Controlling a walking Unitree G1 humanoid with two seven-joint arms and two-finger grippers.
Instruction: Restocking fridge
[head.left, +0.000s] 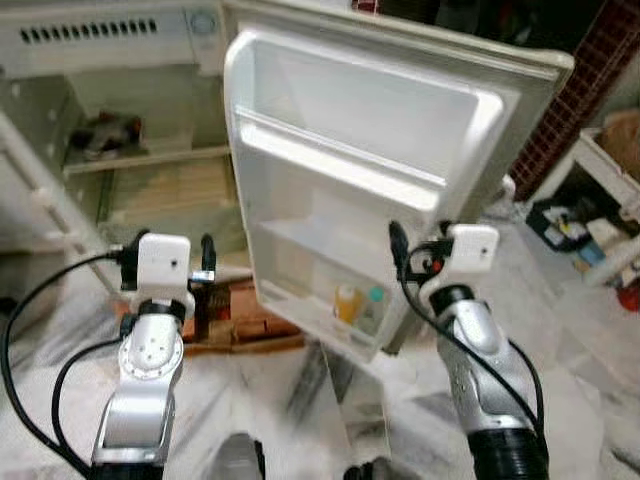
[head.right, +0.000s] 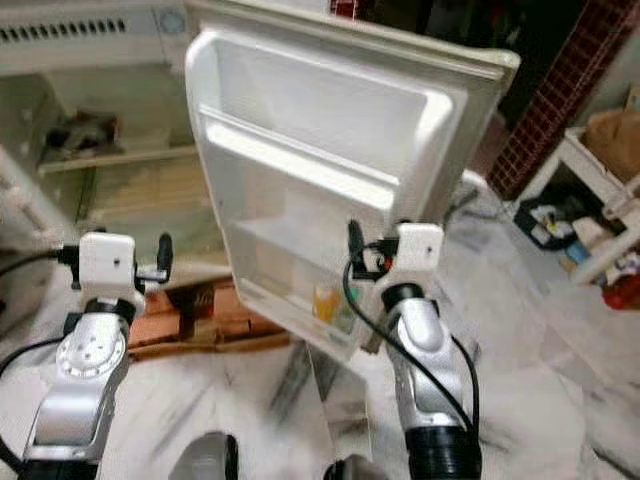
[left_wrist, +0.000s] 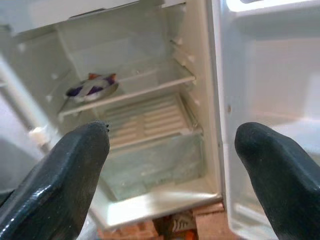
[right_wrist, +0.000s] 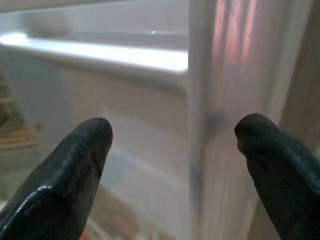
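- The small white fridge (head.left: 150, 130) stands open on the floor, its cabinet at the far left with a wire shelf and a clear drawer beneath it.
- The fridge door (head.left: 370, 150) is swung wide toward me, its inner side showing moulded racks; the top rack looks bare.
- A marble-patterned floor (head.left: 300, 400) runs under everything, and bricks (head.left: 250, 315) sit under the fridge's front edge.
- A white rack (head.left: 610, 200) with clutter stands well apart at the far right.
- The left gripper (left_wrist: 170, 150) is raised in front of the open cabinet, its fingers (left_wrist: 65, 175) spread apart and holding nothing.
- The right gripper (right_wrist: 175, 150) is up close to the door's free edge, fingers (right_wrist: 65, 175) apart and empty.
- A white, purple and red item (left_wrist: 92, 87) lies on the cabinet's upper shelf, toward its left edge.
- Two small bottles, one yellow bottle (head.left: 346, 302) and one teal-capped bottle (head.left: 372, 308), stand side by side in the door's bottom rack, near its outer corner.
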